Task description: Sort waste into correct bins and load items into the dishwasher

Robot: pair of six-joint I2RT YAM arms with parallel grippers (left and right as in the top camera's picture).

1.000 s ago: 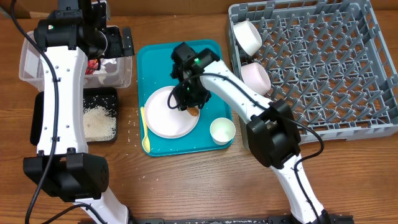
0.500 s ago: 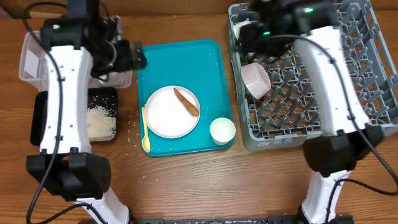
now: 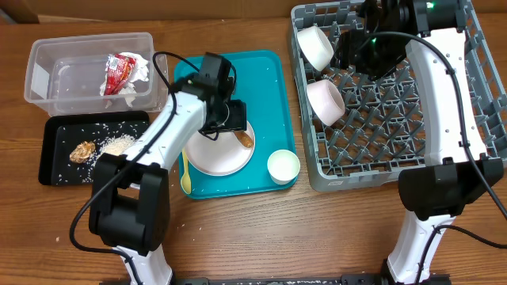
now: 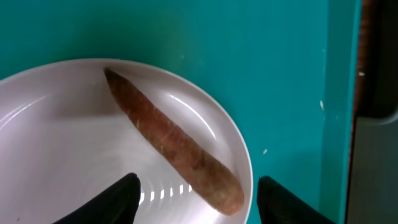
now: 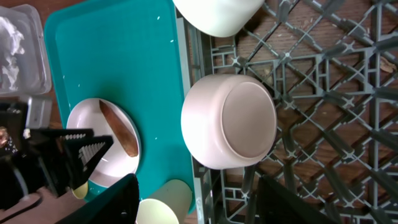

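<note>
Yellow plastic is seen nearest: the spoon [image 3: 184,170] is left on the teal tray [image 3: 261,83], just beside the plate [image 3: 207,157], and the cup [image 3: 283,166] is set at the plate's other side. Both could be knocked if the plate is pushed.

On the plate the stick [image 4: 174,140] is laid diagonally, with its thick end near the rim. The left gripper [image 4: 198,200] is held over that end, spread wide and empty. One finger is placed over the plate and the other beyond its rim. If the jaws are closed here, the rim may be caught along with the stick, and the plate tipped or dragged. The stick is judged smooth and tapered, so it may be squeezed out sideways or dropped over the teal tray.

Further out, the lump [image 3: 81,150] and rice [image 3: 119,145] are found in the black tray [image 3: 54,162], and the wrapper [image 3: 123,73] is kept in the tub [image 3: 47,75] behind it. A release into the tub would be a wrong sort.

Farthest, two bowls [image 3: 326,100] are propped at the left edge of the rack [image 3: 412,111]. The right gripper [image 5: 198,202] is held above them, spread and empty, and they could be nudged loose by it.
</note>
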